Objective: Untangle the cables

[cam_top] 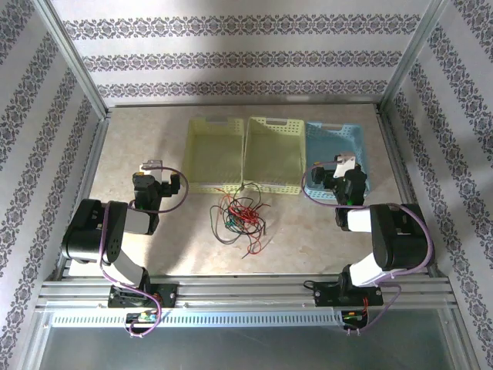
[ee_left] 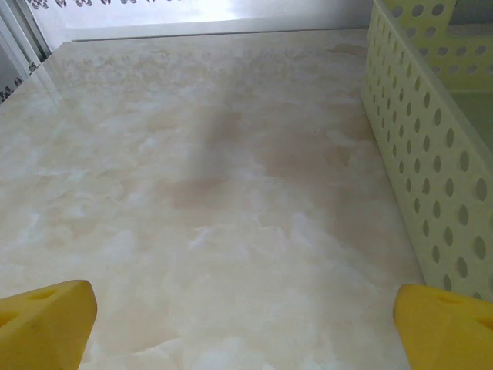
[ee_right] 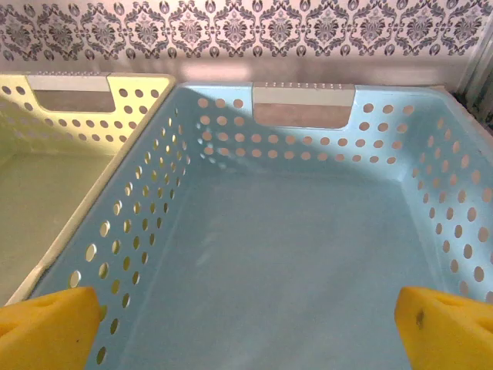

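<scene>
cables (cam_top: 240, 217): one loose knot of red, green and dark wires, all piled together on the table (ee_left: 192, 193) roughly midway between the two arms. The knot is found just in front of the spot where the two yellow baskets meet. The top strands run right up to that near rim, but actual contact can't be made out.

left gripper (ee_left: 246, 324): spread wide, nothing held. Bare marble-look tabletop is seen between its yellow fingertips (ee_left: 46, 320), with the left yellow basket (ee_left: 431, 154) just off to its right. It's parked well apart from the knot.

right gripper (ee_right: 246, 327): also spread wide, nothing gripped. It's hung over the near end of the blue basket (ee_right: 293, 254), with only the basket's bare floor seen between the tips.

baskets: three lined up side by side at the back. The left yellow basket and the middle yellow basket (cam_top: 276, 158) are touching, and the blue one is on the right. No wires are seen in any of them.
</scene>
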You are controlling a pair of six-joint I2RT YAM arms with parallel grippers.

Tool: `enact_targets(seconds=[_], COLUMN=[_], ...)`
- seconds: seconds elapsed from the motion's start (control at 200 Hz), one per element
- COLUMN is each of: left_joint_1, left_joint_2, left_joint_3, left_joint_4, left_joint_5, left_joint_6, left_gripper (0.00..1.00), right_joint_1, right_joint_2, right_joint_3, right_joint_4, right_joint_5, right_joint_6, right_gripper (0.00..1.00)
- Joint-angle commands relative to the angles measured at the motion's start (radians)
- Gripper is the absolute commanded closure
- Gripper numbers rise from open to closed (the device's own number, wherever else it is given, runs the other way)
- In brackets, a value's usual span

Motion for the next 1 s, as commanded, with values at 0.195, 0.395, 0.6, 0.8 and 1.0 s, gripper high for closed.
enact_targets(seconds=[0.195, 0.395, 0.6, 0.8, 1.0], left_joint_1=[0.009, 0.008, 0.008, 0.008, 0.009], left_joint_2=[-0.001, -0.001, -0.002, -0.001, -0.002], left_joint_3=[0.014, 0.014, 0.014, 0.014, 0.014], left_joint_4=[0.011, 0.011, 0.011, 0.011, 0.014], left_joint_5=[0.022, 0.021, 0.021, 0.021, 0.021], left_joint_6=[0.016, 0.015, 0.015, 0.015, 0.015], left_gripper=[0.01, 0.01, 0.01, 0.01, 0.01], right_joint_1=[-0.009, -0.009, -0.005, -0.001, -0.002], right_joint_2=[0.006, 0.006, 0.006, 0.006, 0.006], right_joint_3=[-0.005, -0.005, -0.005, -0.005, -0.005], right_joint_4=[0.006, 0.006, 0.006, 0.005, 0.006], right_joint_5=[-0.029, -0.027, -0.022, -0.015, -0.015], right_joint_6=[0.009, 0.009, 0.008, 0.007, 0.006], right_gripper=[0.02, 0.02, 0.02, 0.02, 0.02])
